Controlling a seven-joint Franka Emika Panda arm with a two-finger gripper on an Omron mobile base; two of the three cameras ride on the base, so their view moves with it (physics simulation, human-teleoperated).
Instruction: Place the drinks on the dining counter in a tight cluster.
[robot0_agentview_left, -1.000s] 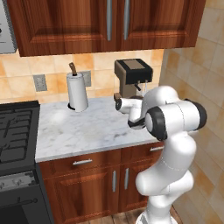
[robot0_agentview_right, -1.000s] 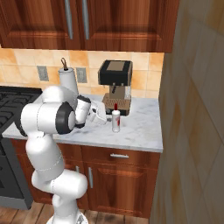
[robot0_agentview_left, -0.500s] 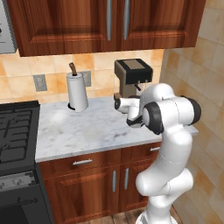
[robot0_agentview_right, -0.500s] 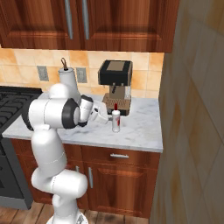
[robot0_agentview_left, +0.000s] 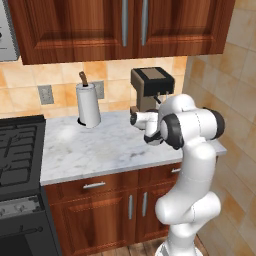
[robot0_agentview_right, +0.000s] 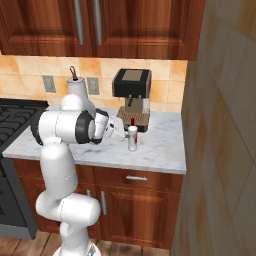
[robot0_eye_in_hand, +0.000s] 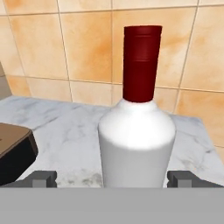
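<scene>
The gripper (robot0_eye_in_hand: 111, 178) has closed in on the white red-capped bottle (robot0_eye_in_hand: 137, 131), centre frame; fingers (robot0_eye_in_hand: 43, 178) spread wide flank it, released, ready to grasp.

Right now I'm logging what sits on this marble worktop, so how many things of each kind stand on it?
Slim white red-capped bottle: 1
Dark boxy coffee machine: 1
White paper-towel roll on its holder: 1
Total: 3
</scene>
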